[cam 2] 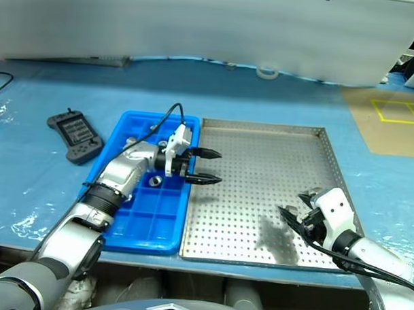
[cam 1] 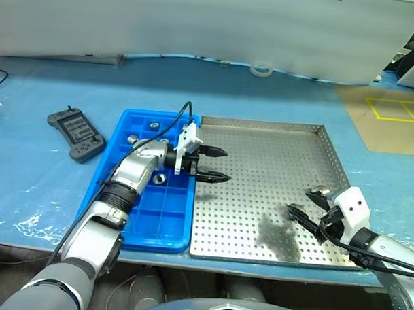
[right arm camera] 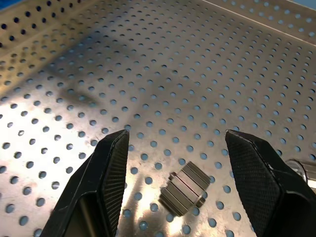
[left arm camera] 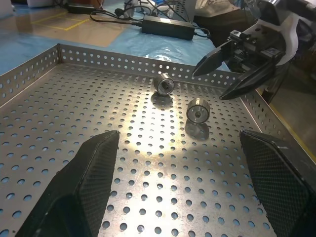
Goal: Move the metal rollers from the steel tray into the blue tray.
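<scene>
The steel tray (cam 1: 262, 140) lies right of the blue tray (cam 1: 160, 221), their sides touching. Some compartments of the blue tray hold metal rollers (cam 1: 158, 178). My left gripper (cam 1: 210, 164) reaches level across the seam between the trays, open and empty, hovering over the steel tray's left part. In the left wrist view two rollers (left arm camera: 198, 110) lie on the perforated floor near the far rim. My right gripper (cam 1: 302, 203) is low over the steel tray's front right corner, open. One roller (right arm camera: 185, 195) lies on the floor between its fingers (right arm camera: 111, 168), untouched.
A black handheld controller (cam 1: 75, 134) lies on the blue table cover left of the blue tray. A white tape ring (cam 1: 261, 70) sits at the back. Yellow markings (cam 1: 395, 110) show at the far right. The table's front edge runs just below both trays.
</scene>
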You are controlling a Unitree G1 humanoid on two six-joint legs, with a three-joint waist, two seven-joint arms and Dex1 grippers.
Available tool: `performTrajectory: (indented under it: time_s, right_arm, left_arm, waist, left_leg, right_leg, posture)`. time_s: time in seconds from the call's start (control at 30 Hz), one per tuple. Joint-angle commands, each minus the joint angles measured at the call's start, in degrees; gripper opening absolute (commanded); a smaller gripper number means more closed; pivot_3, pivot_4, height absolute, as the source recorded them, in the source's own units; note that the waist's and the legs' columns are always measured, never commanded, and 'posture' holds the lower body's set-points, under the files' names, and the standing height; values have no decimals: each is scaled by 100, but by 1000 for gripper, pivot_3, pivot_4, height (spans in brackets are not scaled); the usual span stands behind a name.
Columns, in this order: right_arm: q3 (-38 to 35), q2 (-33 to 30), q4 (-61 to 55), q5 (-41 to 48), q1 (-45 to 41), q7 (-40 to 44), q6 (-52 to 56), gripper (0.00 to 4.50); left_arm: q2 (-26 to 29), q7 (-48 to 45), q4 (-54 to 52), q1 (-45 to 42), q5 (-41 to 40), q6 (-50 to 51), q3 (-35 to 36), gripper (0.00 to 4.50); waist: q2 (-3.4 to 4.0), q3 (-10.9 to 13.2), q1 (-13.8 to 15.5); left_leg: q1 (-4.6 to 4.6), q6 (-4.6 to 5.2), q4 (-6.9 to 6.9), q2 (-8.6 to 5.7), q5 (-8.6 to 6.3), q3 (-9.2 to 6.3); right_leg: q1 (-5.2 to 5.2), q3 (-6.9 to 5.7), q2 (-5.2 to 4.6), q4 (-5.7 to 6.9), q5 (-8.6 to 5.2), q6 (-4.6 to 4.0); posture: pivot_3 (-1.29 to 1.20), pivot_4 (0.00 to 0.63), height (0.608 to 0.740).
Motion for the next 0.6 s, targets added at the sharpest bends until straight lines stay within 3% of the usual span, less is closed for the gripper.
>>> performTrajectory:
  time_s: [0.03, 0.33, 0.5, 0.6]
  right_arm:
    - [-67, 10, 734, -323, 16, -122, -689, 3208]
    - [266, -9, 2642, -515, -370, 72, -1975, 3208]
    - [-139, -515, 1823, 10, -267, 354, -1273, 3208]
    - [-38, -512, 1589, 1, -173, 253, -1106, 3208]
  left_arm:
    - [-28, -30, -157, -22, 21, -59, 62, 4078]
    - [26, 91, -419, 183, -22, 57, 162, 4078]
    - [114, 109, -393, 184, 6, 93, 233, 4078]
    - [118, 118, -415, 205, 10, 105, 235, 4078]
  waist:
    - [6, -3, 1]
    - [2, -17, -2]
    - [16, -16, 11]
    - [15, -16, 16]
  left_leg:
    - [-2, 10, 1, -10, -6, 1]
    - [-11, 67, 43, -21, -40, 5]
    - [-4, 70, 57, -35, -43, 3]
    - [-6, 70, 56, -39, -43, 2]
  right_leg:
    - [1, 1, -7, 0, 0, -1]
    - [21, 11, -23, -9, -3, -7]
    - [35, 13, -40, -7, -3, -8]
    - [33, 12, -45, -7, -3, -8]
  posture:
    - [-376, 150, 740]
    - [-334, 150, 740]
    - [-321, 150, 740]
    - [-317, 150, 740]
